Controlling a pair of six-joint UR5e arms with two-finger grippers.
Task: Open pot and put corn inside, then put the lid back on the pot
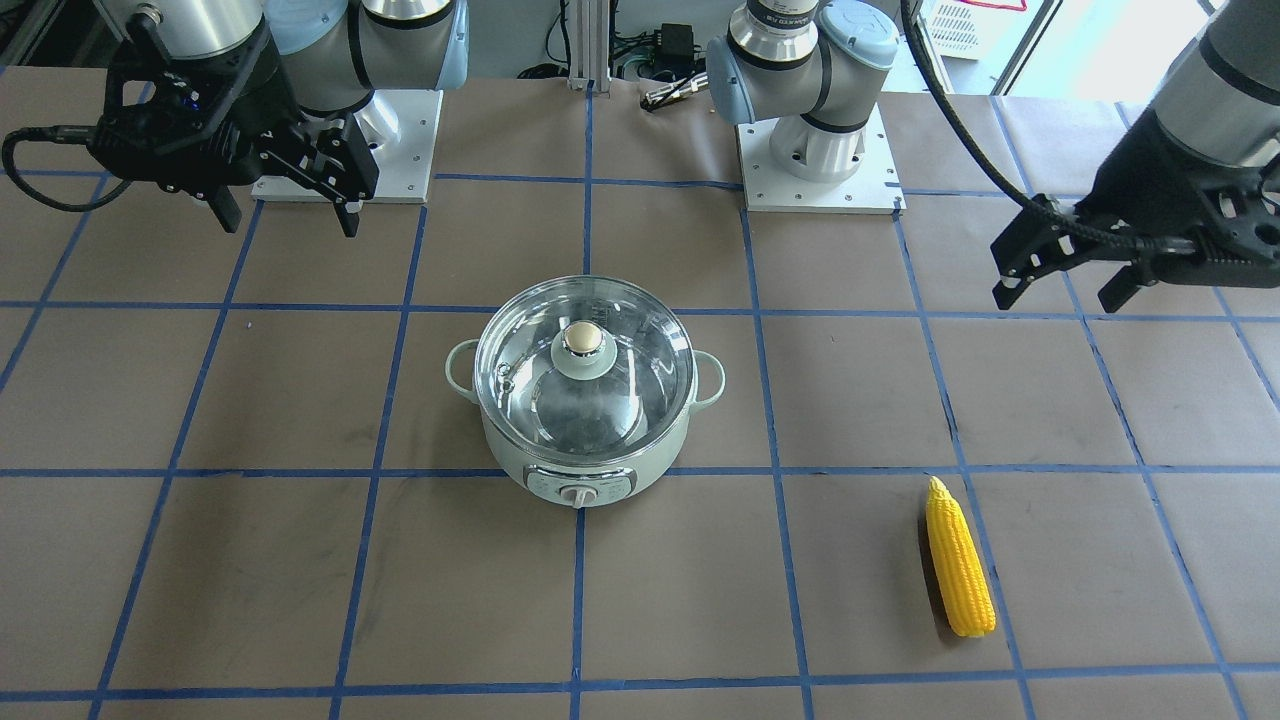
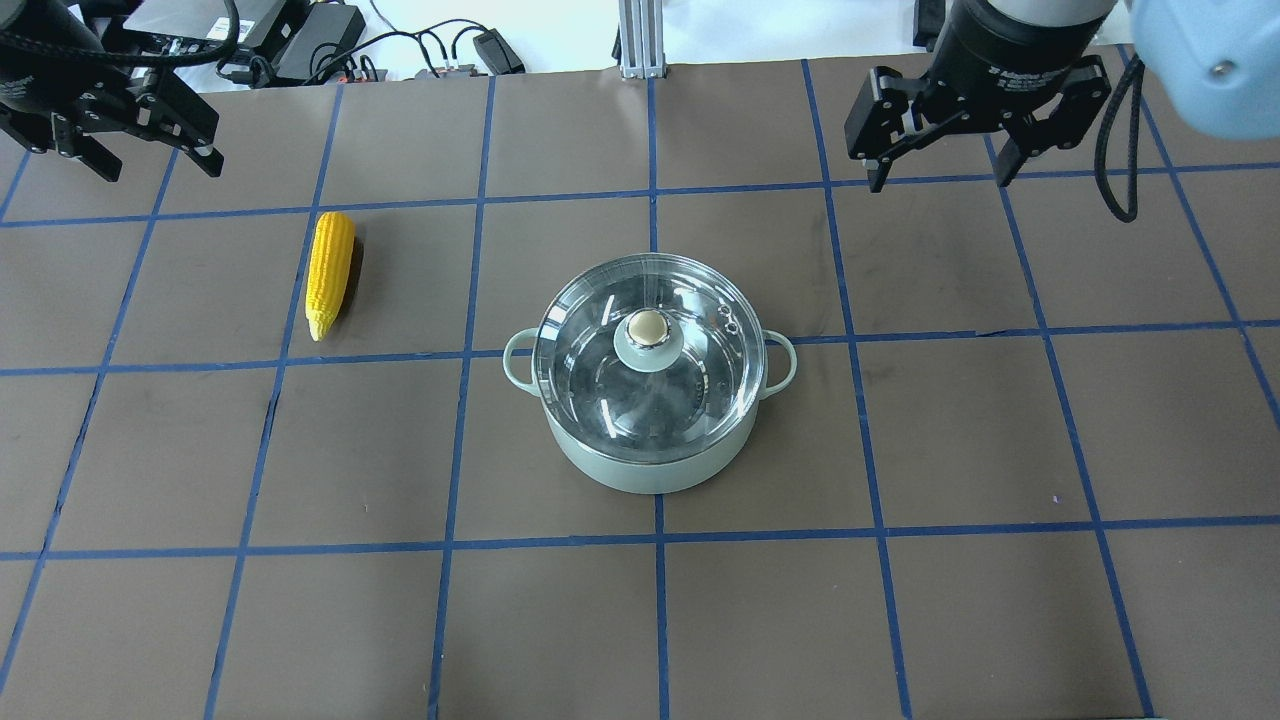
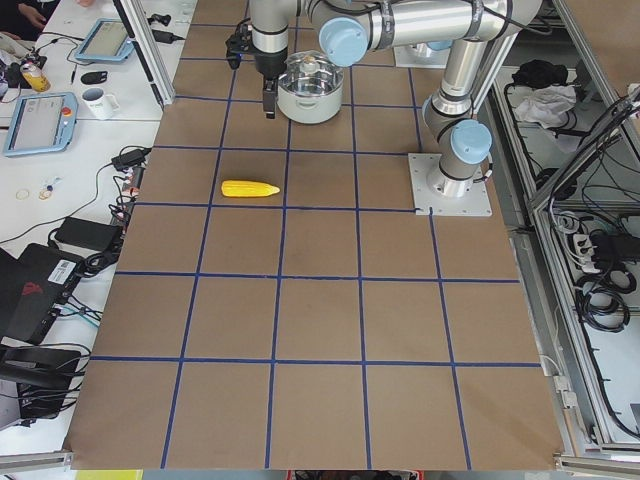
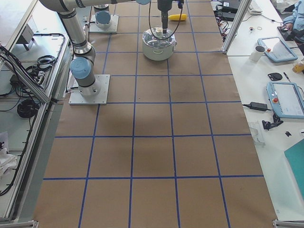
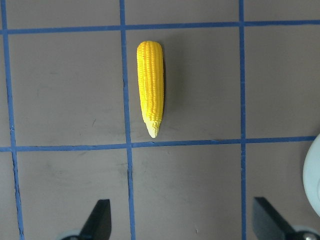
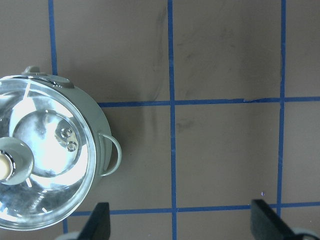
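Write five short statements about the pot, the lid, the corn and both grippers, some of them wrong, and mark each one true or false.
1. The lid sits on the pot. True.
2. The corn lies inside the pot. False: it lies on the table, apart from the pot, on the robot's left side.
3. The corn's pointed tip faces the robot. True.
4. The left gripper grips the corn. False: its jaws are open and empty, above the table.
5. The right gripper is open and holds nothing. True.
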